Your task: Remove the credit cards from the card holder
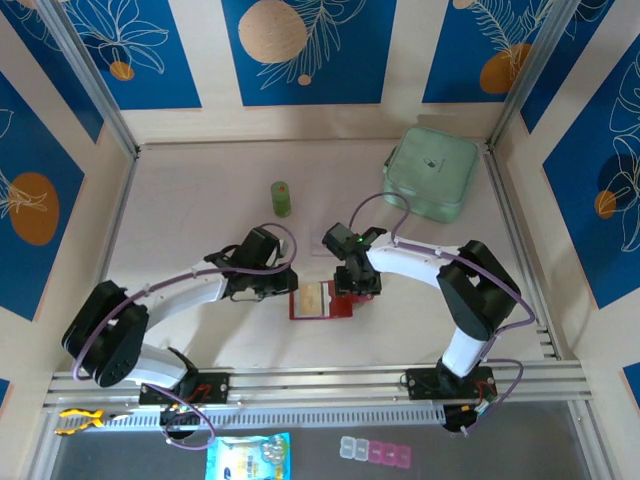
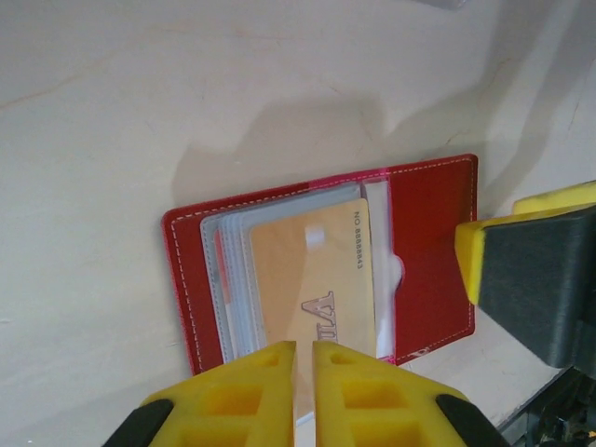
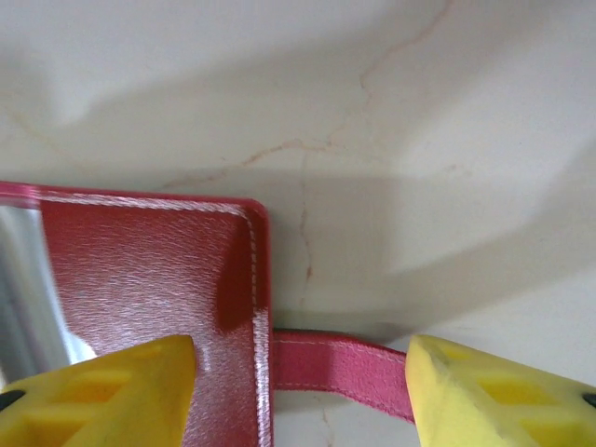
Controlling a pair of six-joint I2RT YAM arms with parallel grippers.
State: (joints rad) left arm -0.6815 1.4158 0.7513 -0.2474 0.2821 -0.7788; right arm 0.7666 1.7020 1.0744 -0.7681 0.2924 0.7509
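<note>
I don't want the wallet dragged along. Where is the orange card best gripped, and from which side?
Grip the orange card by its short end nearest the left gripper, coming in low from that side. It lies flat and thin in the card holder's clear pocket, so only an end near the edge likely offers a pinch.

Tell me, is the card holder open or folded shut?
Open: the card holder lies spread flat, clear pockets up, an orange card showing, closing tab unfastened.
</note>
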